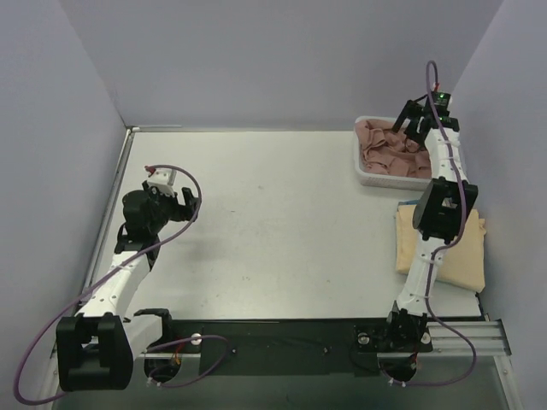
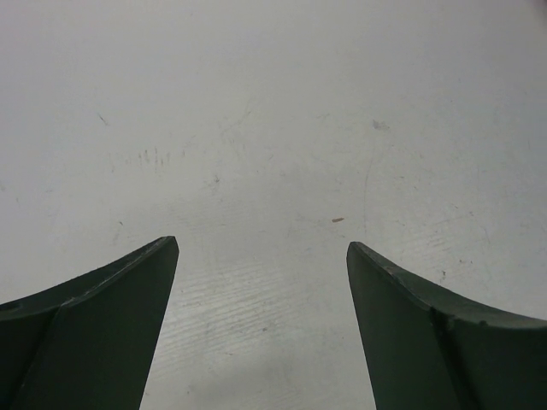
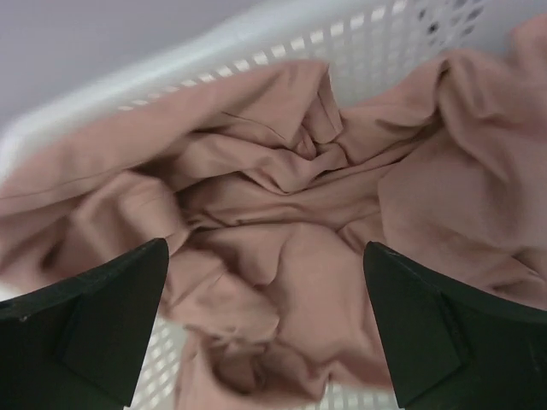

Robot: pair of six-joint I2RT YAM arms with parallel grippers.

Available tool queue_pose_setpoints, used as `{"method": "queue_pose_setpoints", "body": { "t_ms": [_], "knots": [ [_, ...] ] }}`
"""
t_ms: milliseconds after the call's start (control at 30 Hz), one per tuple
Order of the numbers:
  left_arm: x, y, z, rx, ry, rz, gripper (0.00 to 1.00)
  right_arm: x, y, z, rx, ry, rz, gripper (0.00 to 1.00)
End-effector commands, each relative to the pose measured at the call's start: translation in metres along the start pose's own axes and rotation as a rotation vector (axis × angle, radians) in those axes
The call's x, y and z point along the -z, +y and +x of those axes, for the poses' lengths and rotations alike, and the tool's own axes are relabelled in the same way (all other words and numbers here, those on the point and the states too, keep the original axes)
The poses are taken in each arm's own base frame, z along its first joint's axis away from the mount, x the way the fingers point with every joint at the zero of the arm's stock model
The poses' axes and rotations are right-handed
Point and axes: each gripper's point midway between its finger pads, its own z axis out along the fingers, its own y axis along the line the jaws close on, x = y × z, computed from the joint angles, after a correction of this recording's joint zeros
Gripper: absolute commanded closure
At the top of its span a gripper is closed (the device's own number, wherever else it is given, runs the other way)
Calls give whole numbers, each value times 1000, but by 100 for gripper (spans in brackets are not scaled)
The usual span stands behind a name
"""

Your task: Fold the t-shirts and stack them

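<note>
Now, pink t-shirt [image 3: 291, 213]: crumpled in white mesh basket [image 3: 214, 73], under my right gripper [image 3: 265, 248].
Tan t-shirt [image 1: 466, 256]: flat on table [image 1: 282, 222].
Jaws: wide apart, empty; same on left gripper [image 2: 262, 243].
Handling: likely soft, limp; I'd pinch a raised fold.

No legible text, label, brand, number or sign in any of the views.

A flat, matte, pale grey-white table [image 1: 282, 213] spreads across the view, its surface marked with fine scratches and a few small dark specks. Plain lavender-grey panels close it in: a back wall [image 1: 282, 60], a left wall [image 1: 51, 128] and a right wall [image 1: 521, 102]. A thin metal strip [image 1: 121, 162] edges the table's left side. The light is soft and even, and the shadows are faint
</note>
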Motion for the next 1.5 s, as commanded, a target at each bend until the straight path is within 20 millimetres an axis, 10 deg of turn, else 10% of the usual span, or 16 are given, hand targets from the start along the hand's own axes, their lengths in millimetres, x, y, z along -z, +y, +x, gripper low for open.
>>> {"method": "queue_pose_setpoints", "body": {
  "t_ms": [0, 267, 500, 533, 800, 1033, 1133, 1300, 1467],
  "knots": [
    [-9, -5, -17, 44, -9, 34, 9, -48, -9, 72, 63, 258, 59, 8],
    [-27, 1, -29, 8, -11, 35, 9, -70, 11, 127, 259, 353, 116, 13],
    [-33, 7, -46, -50, -42, 22, 9, -68, -1, 166, 130, 498, 76, 82],
    [-33, 7, -47, -51, -45, 22, 9, -67, -6, 162, 111, 497, 65, 99],
    [-31, 4, -50, -57, -65, 36, 9, 0, 14, 23, 113, 158, -49, 100],
    [-22, 2, -60, -29, -112, 20, 9, 142, 69, -114, 114, -318, -180, 100],
    [-16, 7, -61, 8, -137, -22, 9, 245, 114, -159, 174, -589, -324, 100],
    [-8, 10, -62, 26, -167, -57, 9, 424, 222, -152, 335, -918, -837, 100],
    [0, 19, -63, 8, -202, -120, 9, 568, 264, -107, 355, -1015, -1359, 100]
  ]
}}
